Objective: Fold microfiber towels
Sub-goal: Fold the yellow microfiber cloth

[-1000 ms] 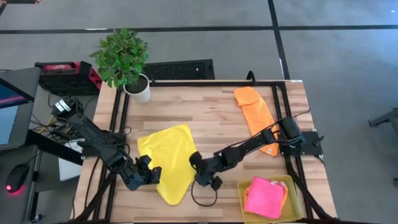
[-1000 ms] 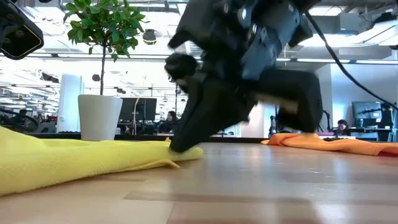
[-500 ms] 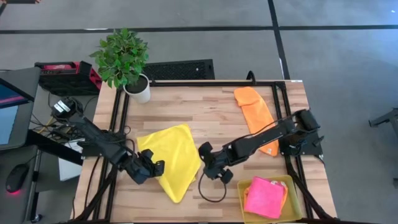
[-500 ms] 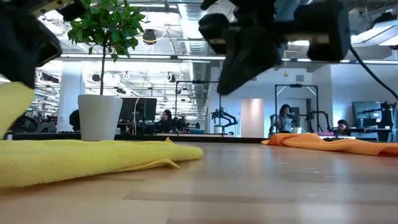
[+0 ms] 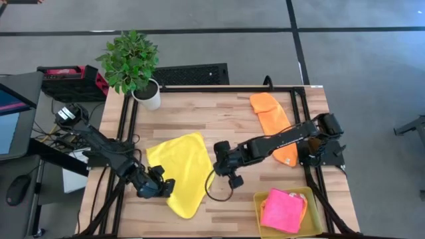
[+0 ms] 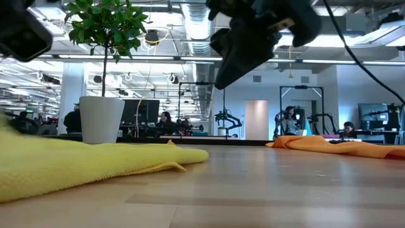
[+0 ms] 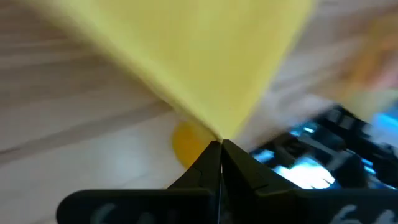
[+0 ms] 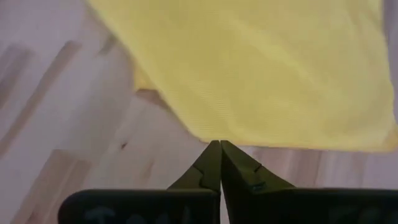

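- The yellow towel (image 5: 181,172) lies spread on the wooden table (image 5: 226,116) between the two grippers, its far corner just beside the right gripper (image 5: 221,159) and its near edge at the left gripper (image 5: 164,188).
- The left gripper's fingers (image 7: 208,163) are pressed together, and in its wrist view a corner of the yellow towel meets their tips; the cloth there appears pinched, with a fold of yellow showing just behind the tips.
- The right gripper hangs above the table, clear of the surface in the low view (image 6: 243,47). In its wrist view the fingers (image 8: 211,163) stand all but together, and the towel's corner ends just ahead of their tips; whether they touch or hold the cloth cannot be told.
- An orange towel (image 5: 273,125) lies beyond the right arm, well apart from its gripper; part of it is covered by that arm.
- A pink towel (image 5: 283,210) sits bunched in a yellow tray (image 5: 260,200) on the near side of the right gripper, apart from it.
- The left wrist view is smeared, so the bright shapes beyond the fingers cannot be made out.
- In the low view the left gripper is cut off at the picture's corner, and the yellow towel runs out of the picture beneath it.
- A potted plant (image 5: 133,65) stands at the table's far corner, well beyond the left gripper.
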`<state>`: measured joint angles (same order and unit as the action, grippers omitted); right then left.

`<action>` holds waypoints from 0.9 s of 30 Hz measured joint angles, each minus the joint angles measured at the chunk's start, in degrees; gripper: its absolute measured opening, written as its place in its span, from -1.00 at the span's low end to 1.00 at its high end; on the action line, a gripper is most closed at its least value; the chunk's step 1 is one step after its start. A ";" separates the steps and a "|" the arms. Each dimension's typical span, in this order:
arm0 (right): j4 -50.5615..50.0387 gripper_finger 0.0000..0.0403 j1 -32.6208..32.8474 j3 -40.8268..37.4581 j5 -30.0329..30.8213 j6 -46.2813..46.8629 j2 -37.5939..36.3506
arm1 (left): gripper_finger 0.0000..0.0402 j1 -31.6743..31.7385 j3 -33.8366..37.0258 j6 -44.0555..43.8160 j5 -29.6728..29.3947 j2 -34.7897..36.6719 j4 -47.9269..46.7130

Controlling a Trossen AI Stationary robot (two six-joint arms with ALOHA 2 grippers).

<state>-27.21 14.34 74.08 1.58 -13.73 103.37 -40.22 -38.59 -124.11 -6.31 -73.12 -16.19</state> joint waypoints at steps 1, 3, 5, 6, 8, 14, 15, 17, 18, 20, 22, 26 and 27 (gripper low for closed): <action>0.34 -0.85 -0.40 0.00 0.04 0.80 0.00 | -1.00 -0.11 0.00 -0.99 1.07 0.00 -1.66; 0.63 -0.84 -1.11 0.00 0.01 2.02 0.00 | -1.00 -0.31 0.00 -2.67 2.27 0.00 -4.79; 0.14 -0.83 -1.46 0.00 0.00 2.20 0.00 | -1.00 -0.31 0.00 -3.75 2.53 0.00 -7.06; -0.19 -0.83 -1.47 0.00 0.00 2.20 0.00 | -1.00 -0.28 0.00 -3.92 2.53 0.00 -7.64; -0.93 -0.84 -1.74 0.00 -0.03 2.21 0.00 | -1.00 0.22 0.00 -3.97 2.63 -0.47 -7.87; -2.72 -0.92 -2.09 0.00 -0.21 4.67 0.00 | -1.00 0.41 0.02 -2.21 5.00 -2.67 -6.83; -2.86 -0.92 -2.07 0.00 -0.24 4.73 0.00 | -1.00 0.41 0.02 -2.16 5.01 -2.89 -6.45; -2.81 -0.91 -1.72 0.00 -0.24 4.24 0.00 | -1.00 0.43 0.02 -2.10 4.98 -3.06 -6.22; -2.77 -0.89 -1.59 0.00 -0.24 3.69 0.00 | -1.00 0.45 0.02 -2.10 4.94 -3.10 -6.45; -2.56 -0.84 -1.30 0.00 -0.37 2.93 0.00 | -0.97 0.45 0.02 -1.92 4.91 -3.13 -6.65; -2.54 -0.77 -1.14 0.27 -0.37 2.93 0.00 | -0.93 0.45 0.02 -1.06 5.01 -3.13 -7.40; -2.36 -0.66 -1.05 1.06 -0.35 2.79 0.00 | -0.78 0.45 0.09 0.43 6.10 -3.13 -7.69; -2.38 -0.64 -0.99 1.19 -0.25 2.79 0.00 | -0.73 0.45 0.13 0.45 6.08 -3.13 -7.79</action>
<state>-29.58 13.35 75.27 1.33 -10.94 103.37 -39.77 -38.46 -123.66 -0.23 -76.25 -23.99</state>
